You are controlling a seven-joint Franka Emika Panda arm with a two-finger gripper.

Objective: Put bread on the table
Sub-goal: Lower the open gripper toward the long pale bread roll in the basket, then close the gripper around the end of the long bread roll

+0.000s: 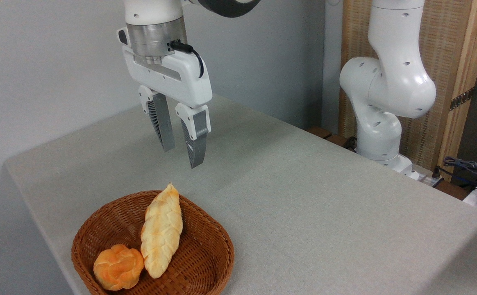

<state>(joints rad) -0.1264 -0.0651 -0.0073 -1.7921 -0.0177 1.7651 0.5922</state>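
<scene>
Below the jaws, the basket (205, 250) runs off the bottom edge, its near rim cut away. The loaf (161, 231) hides part of the basket floor and touches the bun (118, 267). Above the jaws, the arm (152, 12) leaves the top edge. The desk (324, 213) is cropped at right.

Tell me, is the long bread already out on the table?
No, the long bread lies inside the basket beside the round bun, with the gripper empty above it.

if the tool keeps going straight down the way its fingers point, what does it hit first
Probably the far end of the long bread, in the brown woven wicker basket. The open tool seems above the basket, though depth is unclear.
</scene>
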